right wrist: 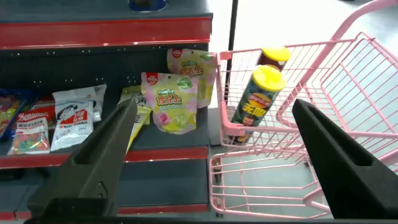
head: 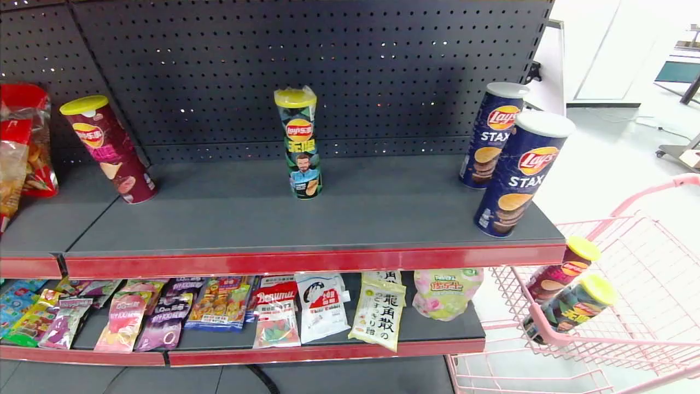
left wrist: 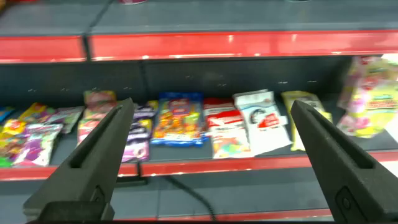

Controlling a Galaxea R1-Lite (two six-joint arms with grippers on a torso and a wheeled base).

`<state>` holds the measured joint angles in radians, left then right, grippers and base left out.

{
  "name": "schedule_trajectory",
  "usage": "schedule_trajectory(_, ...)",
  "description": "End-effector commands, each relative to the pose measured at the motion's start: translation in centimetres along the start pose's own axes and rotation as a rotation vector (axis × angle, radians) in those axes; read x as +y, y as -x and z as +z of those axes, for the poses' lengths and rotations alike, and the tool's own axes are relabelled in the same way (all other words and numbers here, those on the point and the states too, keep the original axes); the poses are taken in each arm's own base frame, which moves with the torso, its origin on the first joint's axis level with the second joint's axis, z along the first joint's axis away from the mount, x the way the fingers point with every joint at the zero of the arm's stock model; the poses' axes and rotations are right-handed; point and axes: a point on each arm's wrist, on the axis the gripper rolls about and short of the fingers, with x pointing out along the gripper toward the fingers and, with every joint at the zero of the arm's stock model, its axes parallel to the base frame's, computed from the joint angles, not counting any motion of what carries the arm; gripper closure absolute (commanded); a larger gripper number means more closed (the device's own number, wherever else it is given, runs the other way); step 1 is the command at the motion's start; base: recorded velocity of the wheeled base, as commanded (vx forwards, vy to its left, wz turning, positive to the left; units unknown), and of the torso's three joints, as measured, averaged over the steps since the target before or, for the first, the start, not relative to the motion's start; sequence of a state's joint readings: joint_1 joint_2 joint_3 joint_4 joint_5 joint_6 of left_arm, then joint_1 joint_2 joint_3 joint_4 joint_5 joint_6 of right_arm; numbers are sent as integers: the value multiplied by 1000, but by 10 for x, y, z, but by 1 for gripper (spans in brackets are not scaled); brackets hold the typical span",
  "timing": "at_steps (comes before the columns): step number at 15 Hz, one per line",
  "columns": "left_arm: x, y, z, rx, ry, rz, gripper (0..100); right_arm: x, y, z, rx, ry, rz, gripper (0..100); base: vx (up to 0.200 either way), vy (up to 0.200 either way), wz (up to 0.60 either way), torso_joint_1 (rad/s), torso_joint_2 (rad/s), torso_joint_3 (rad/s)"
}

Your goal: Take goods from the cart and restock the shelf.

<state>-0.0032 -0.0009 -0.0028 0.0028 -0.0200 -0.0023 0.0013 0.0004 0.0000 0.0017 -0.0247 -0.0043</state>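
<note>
Spread, empty right gripper (right wrist: 211,124) faces yellow-lidded cylindrical crisp tubes (right wrist: 258,99) propped in pink wire cart (right wrist: 373,87) for pickup; left gripper (left wrist: 211,118) likewise gapes empty.

The left black gripper (left wrist: 208,165) is wide open. Its 2 long, dark, flat fingers (left wrist: 87,165) stand far apart and point forward from the wrist. Each one gets thinner toward its tip. The right black gripper (right wrist: 211,165) is wide open too. Its 2 dark fingers (right wrist: 345,168) are spread just as far and also point forward, tilted a little downward.
</note>
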Motion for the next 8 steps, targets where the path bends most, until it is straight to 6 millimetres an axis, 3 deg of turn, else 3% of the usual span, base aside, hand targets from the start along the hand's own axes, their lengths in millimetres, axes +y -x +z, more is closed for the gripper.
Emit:
schedule_trajectory(1,0,0,0,1,1,-1,0,0,0,0,1,0,0,0,0,-200,0,-2,2,-2)
schedule_trajectory(6,0,0,0,1,-1,-1,0,0,0,0,1,0,0,0,0,-200,0,2,4,2)
schedule_trajectory(8,0,0,0,1,1,-1,0,0,0,0,1,0,0,0,0,0,0,0,0,0)
